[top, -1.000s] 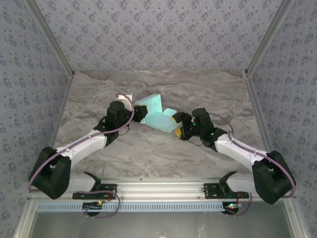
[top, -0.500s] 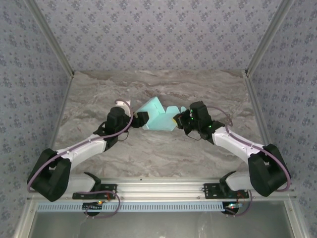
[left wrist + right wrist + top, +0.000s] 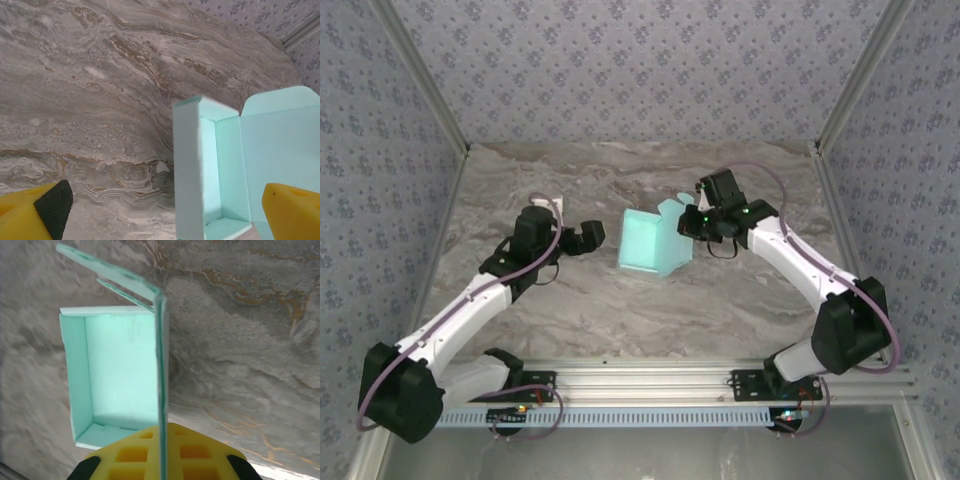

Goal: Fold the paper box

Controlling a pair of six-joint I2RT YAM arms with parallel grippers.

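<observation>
While the paper box (image 3: 650, 245) sits near the middle of the marbled bench (image 3: 620, 310), between the two arms, the left tool (image 3: 591, 236) hangs just off its left side, apart from the card, with its yellow fingers (image 3: 292, 212) spread wide and nothing between them. From the left wrist, the box shows as an open tray of light aqua card: a near wall stands upright, the hollow inside is in shade, and a broad panel lies open to the right. At the box's far right corner, the right tool (image 3: 691, 222) is pressed together on a raised flap (image 3: 672, 212). From the right wrist, that flap runs edge-on as a thin line straight down into the yellow pads (image 3: 135, 455), which pinch it at its lower end. Beside the flap, the tray's inside faces the camera, its side walls upright and its floor bare. A second narrow tab (image 3: 107, 271) juts off the top of the pinched flap at a slant. Whether the box's base lies flat on the bench cannot be told.
</observation>
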